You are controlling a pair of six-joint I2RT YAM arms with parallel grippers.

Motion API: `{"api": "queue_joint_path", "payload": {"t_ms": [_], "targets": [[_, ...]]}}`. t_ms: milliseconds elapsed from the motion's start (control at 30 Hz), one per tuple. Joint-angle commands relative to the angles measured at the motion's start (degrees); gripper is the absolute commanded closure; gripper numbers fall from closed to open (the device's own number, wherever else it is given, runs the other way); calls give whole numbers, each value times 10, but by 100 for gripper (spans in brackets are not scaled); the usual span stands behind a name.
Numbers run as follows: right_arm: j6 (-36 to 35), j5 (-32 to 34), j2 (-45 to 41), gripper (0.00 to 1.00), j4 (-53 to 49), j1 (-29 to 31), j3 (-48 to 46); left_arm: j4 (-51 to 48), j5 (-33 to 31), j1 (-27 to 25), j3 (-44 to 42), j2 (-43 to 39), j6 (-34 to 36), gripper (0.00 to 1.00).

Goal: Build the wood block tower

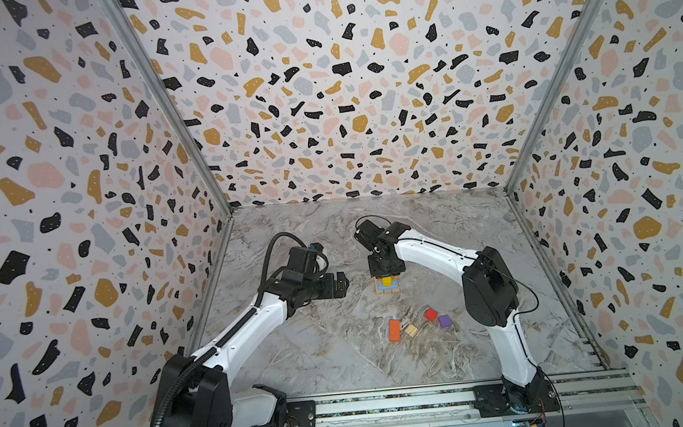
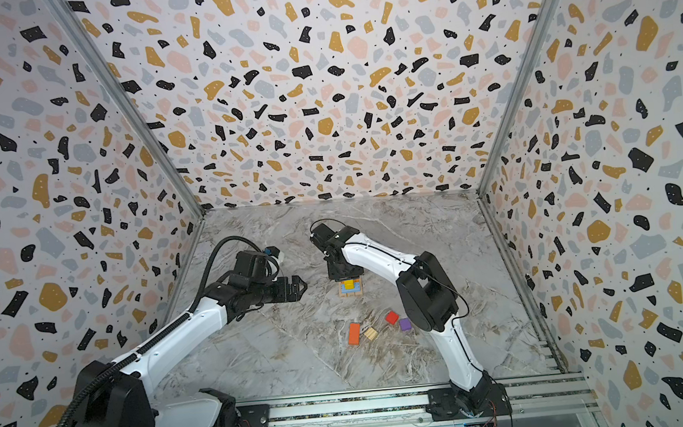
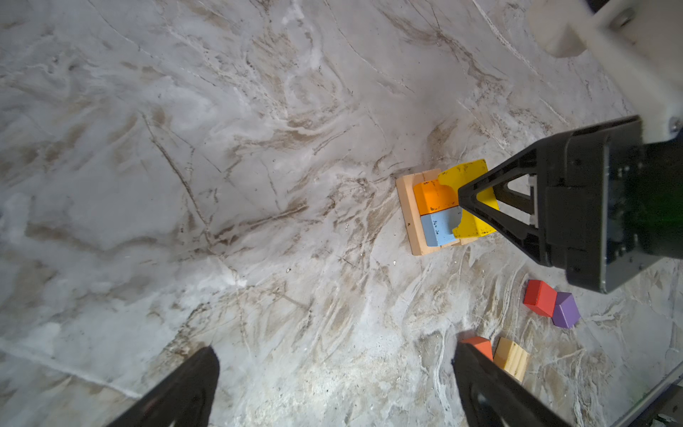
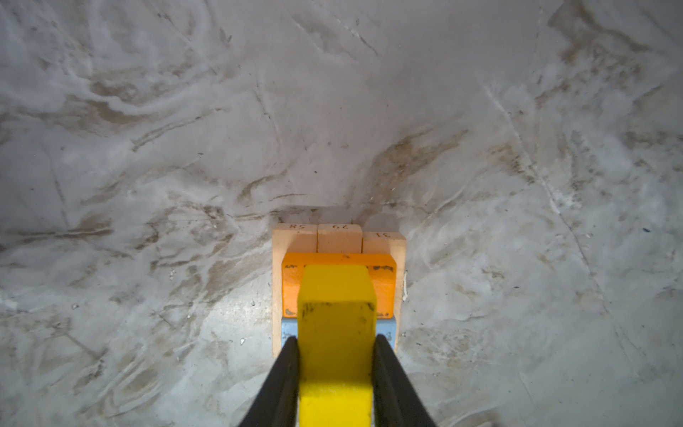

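Right hand (image 4: 337, 340) clamps the yellow block (image 4: 336, 295), its long axis crosswise over the orange block (image 4: 385, 292).

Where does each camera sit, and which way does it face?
Top views: overhead at the front, looking down; left arm, right arm, the tower.
Left wrist: on the left arm, facing the table; open left claw.
Right wrist: on the right arm, looking down the right claw, shut on the yellow block.
Both wrist views share the tower.
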Motion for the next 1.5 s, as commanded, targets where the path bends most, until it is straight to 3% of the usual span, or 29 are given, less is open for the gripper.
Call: {"api": "queue_joint_path", "payload": {"t_ms": [0,533,667,767,1167,1467], "targets": [[-5,12,-2,76,-5,2,-1,10,6,4,-4,-5,10,0],[-4,8,-10,74,2,3,-15,11,6,4,-5,-5,10,0],[-4,8,-9,68,2,3,-13,11,6,4,-5,-5,10,0],[-5,9,-10,56,3,3,-12,11,6,4,-5,-5,10,0],[-7,19,-16,42,-5,4,-8,11,7,4,-4,-5,10,0],[-23,42,-42,24,-23,6,6,10,2,4,-2,-3,12,0]]}}
